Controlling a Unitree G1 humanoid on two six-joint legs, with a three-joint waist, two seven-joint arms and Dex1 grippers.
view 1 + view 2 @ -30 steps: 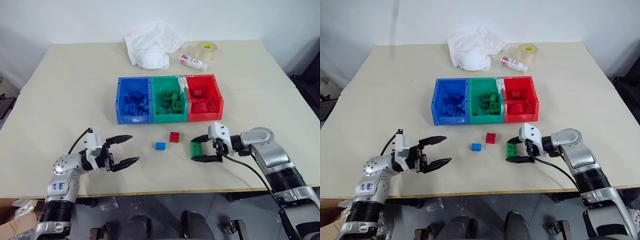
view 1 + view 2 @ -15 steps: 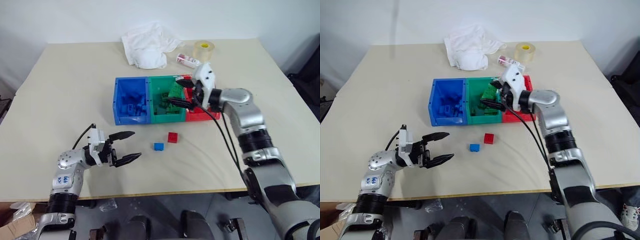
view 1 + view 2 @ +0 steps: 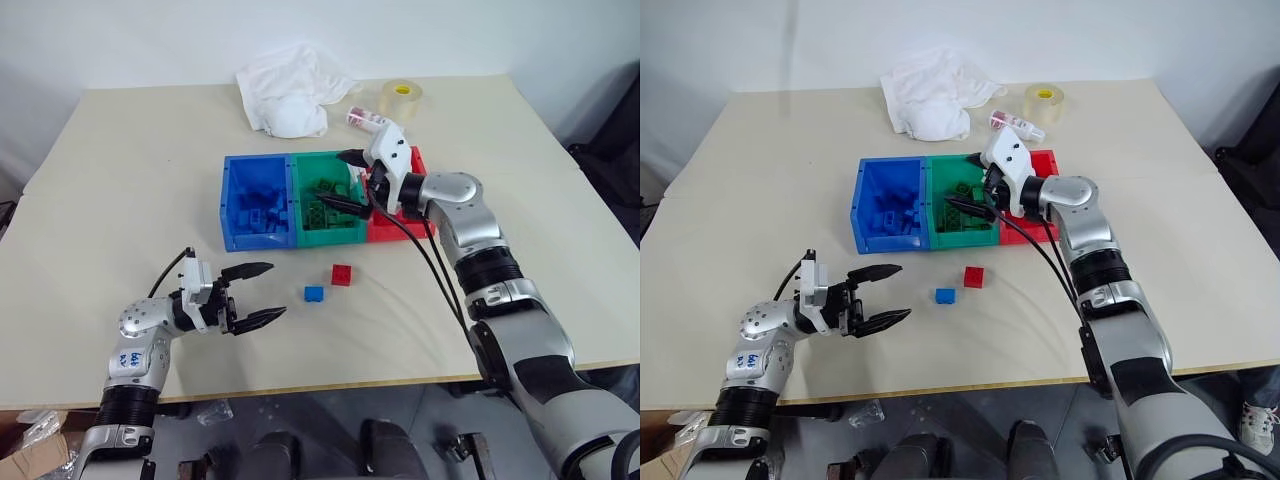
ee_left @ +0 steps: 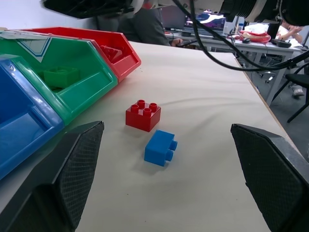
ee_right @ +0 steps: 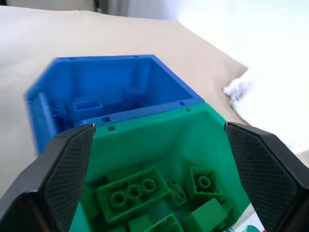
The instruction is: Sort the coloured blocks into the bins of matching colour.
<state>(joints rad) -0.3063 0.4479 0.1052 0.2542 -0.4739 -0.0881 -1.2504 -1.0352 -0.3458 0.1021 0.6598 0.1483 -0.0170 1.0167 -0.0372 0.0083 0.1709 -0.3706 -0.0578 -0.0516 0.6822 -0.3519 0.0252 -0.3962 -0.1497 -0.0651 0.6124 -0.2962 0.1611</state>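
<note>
Three joined bins stand mid-table: blue bin (image 3: 256, 240), green bin (image 3: 331, 237), red bin (image 3: 396, 232), each holding several bricks of its own colour. My right gripper (image 3: 343, 180) hovers open over the green bin with nothing between its fingers. In the right wrist view a flat green brick (image 5: 129, 192) lies in that bin below the right gripper (image 5: 159, 128). A red brick (image 3: 342, 274) and a blue brick (image 3: 315, 293) sit on the table in front of the bins. My left gripper (image 3: 275, 290) stands open just left of them, pointing at them.
A white cloth (image 3: 290, 95), a small red-and-white bottle (image 3: 365, 118) and a roll of clear tape (image 3: 400, 98) lie behind the bins. The table's front edge (image 3: 330, 385) runs on the near side of the left gripper.
My right gripper carried the green brick up from the table to above the green bin and opened; the brick has left its fingers. The left gripper has stayed put.
</note>
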